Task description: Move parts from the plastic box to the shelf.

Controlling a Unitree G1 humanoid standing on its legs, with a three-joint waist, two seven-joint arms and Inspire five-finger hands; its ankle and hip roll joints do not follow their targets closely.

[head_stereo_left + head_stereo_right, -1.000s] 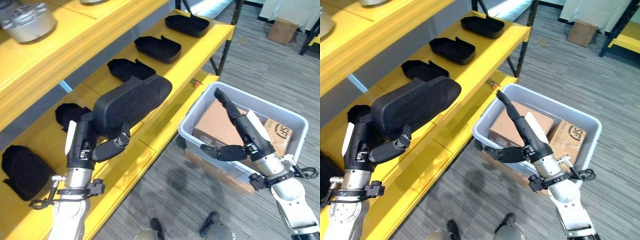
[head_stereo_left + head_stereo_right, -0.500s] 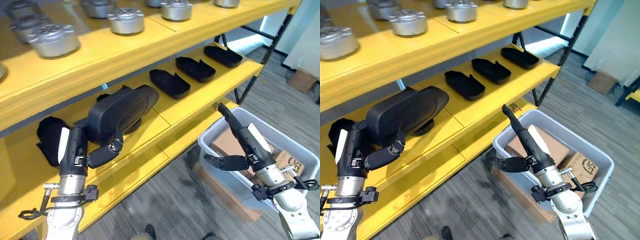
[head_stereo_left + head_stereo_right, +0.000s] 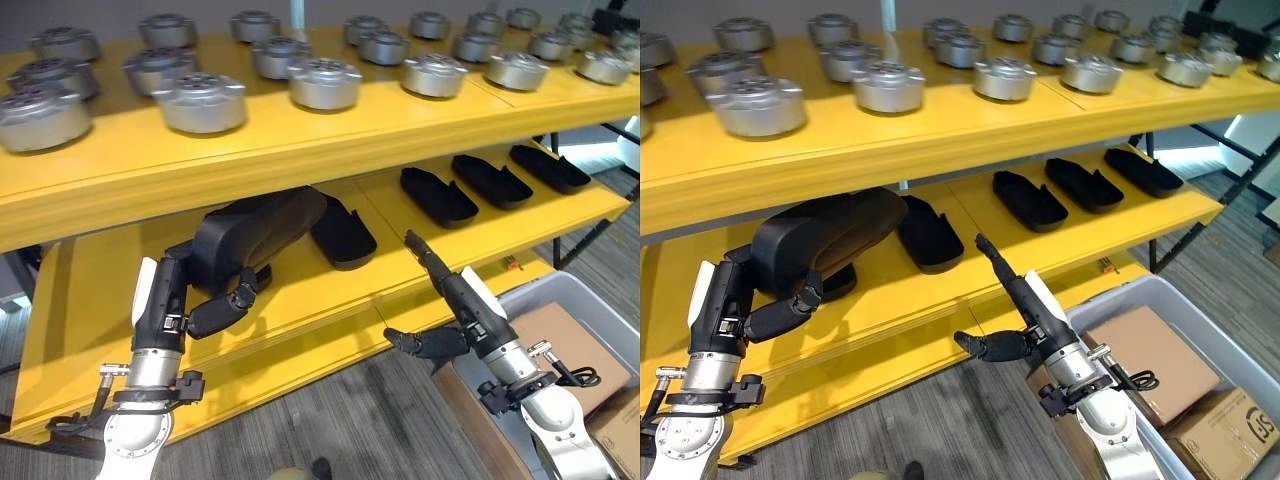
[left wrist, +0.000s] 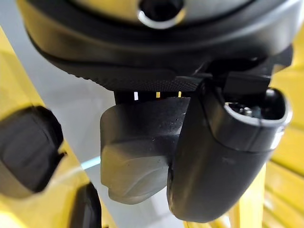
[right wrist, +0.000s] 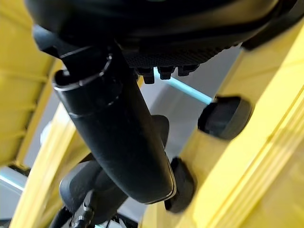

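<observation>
Left hand (image 3: 185, 310) has thumb and fingers curled round a large black moulded part (image 3: 255, 228), holding it partly under the upper shelf board and above the yellow middle shelf (image 3: 300, 290), just beside a black part (image 3: 342, 235) already laid there. Right hand (image 3: 455, 305) is empty, fingers straight and spread, near the shelf's front edge beside the grey plastic box (image 3: 1200, 345) (cardboard boxes inside). Risk, as judged: the bulky part could catch the upper board or nudge its neighbour, and a tilted release could let it slide off the front edge.

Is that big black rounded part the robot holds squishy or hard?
Probably hard: the big black rounded part keeps its moulded shape though the left hand grips one end. Its smooth shell might slip. It looks bulky, maybe hollow and light.
</observation>
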